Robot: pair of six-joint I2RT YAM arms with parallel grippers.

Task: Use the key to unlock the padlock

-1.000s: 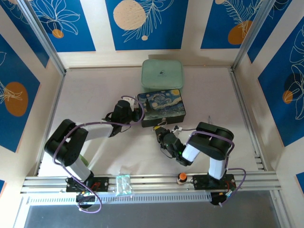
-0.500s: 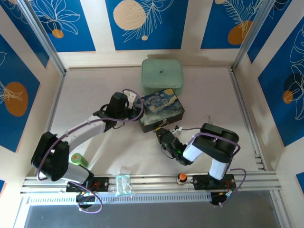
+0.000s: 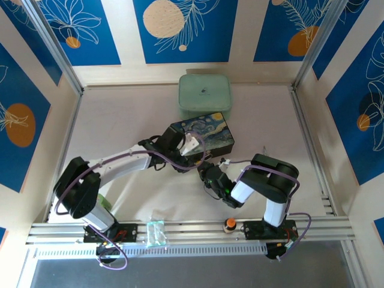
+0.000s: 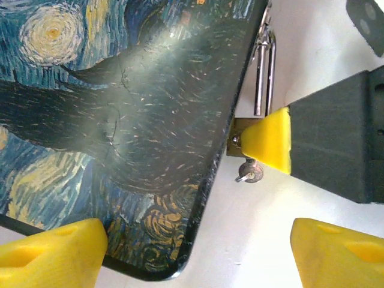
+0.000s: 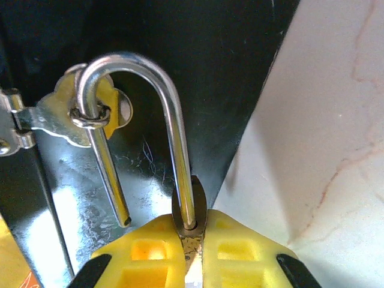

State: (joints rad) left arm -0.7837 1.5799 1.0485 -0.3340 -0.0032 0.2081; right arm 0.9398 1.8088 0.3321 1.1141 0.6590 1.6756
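At the lower centre of the right wrist view, the right gripper (image 5: pixel 192 249) pinches the padlock (image 5: pixel 189 210), whose shackle has one leg free and is hooked through the box (image 4: pixel 120 120) hasp. The key (image 4: pixel 249 173) sits just below the padlock. The left gripper (image 4: pixel 197 252) is spread wide above the lid.

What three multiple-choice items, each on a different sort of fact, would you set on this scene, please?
1. Where does the padlock hang? A the hasp of the painted box; B a hook on the wall; C a drawer handle.
2. What colour are the fingertips of the right gripper? A red; B yellow; C white.
3. How is the shackle? A both legs in the body; B one leg free; C lifted clear of the hasp.
Answers: 1 A, the shackle passes through the hasp ring on the box front. 2 B, yellow tips clamp the padlock. 3 B, the shorter leg ends in the open beside the body.
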